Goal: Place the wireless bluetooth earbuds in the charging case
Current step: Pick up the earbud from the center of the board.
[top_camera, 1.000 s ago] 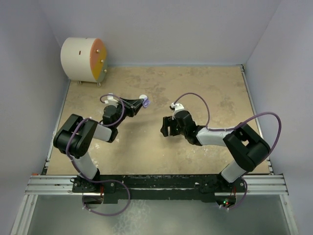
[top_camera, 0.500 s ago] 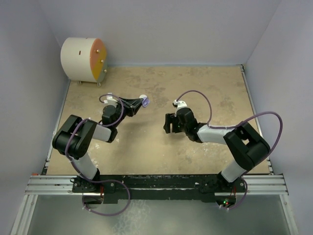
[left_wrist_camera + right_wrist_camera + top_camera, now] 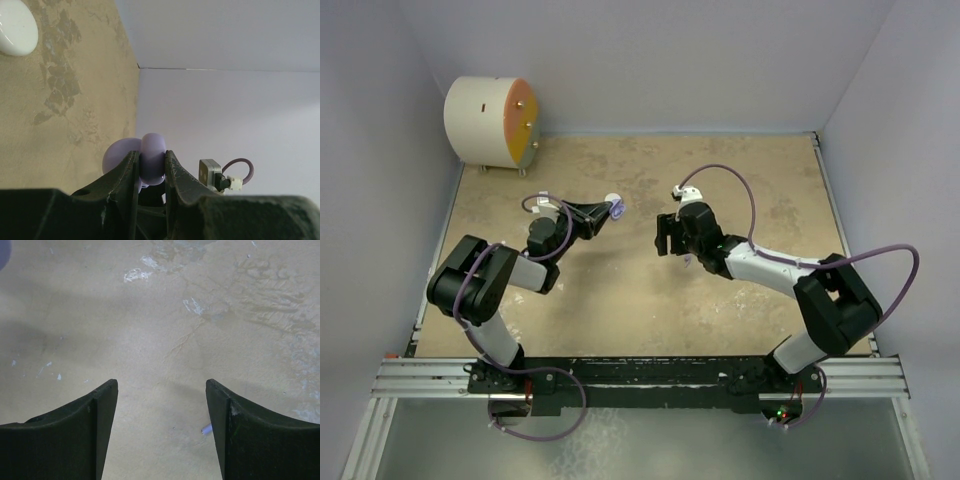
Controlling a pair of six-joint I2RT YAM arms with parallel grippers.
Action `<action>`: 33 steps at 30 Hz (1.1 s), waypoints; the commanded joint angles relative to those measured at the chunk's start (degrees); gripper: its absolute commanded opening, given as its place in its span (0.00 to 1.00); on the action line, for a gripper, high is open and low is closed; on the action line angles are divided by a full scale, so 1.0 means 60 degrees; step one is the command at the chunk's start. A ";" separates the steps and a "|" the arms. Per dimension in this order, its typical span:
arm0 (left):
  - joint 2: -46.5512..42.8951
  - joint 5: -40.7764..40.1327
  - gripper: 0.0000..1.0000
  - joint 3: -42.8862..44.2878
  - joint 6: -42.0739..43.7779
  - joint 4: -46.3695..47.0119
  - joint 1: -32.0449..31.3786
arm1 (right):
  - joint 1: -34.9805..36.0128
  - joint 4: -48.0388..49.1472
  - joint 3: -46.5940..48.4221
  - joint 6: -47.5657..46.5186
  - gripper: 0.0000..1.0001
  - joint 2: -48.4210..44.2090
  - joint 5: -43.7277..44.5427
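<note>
Left fingers [image 3: 125, 175] clamp the lilac charging-case half [image 3: 152, 161]; right fingers [image 3: 75, 432], wide open and empty, should centre over the apparent earbud [image 3: 205, 429] at 5 o'clock before closing.

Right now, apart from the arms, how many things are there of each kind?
White drum with orange face: 1
White disc on the table: 1
Lilac piece held in the left gripper: 1
Tiny pale bit beside the right gripper, perhaps an earbud: 1
Total: 4
</note>
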 commanded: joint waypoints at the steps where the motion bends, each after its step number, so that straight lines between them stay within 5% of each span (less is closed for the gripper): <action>1: -0.0400 0.0137 0.00 -0.0076 -0.0056 0.0691 0.0092 | -0.0021 -0.1355 0.0654 0.0074 0.70 -0.0116 0.0820; 13: -0.0181 0.0430 0.00 0.0175 -0.0240 0.0917 0.0088 | -0.0126 -0.2989 0.1146 0.0478 0.61 -0.0151 0.1430; 33: 0.0315 0.0615 0.00 0.0166 -0.0646 0.1743 0.0088 | -0.0409 -0.2856 0.0761 0.0651 0.57 0.0447 0.1066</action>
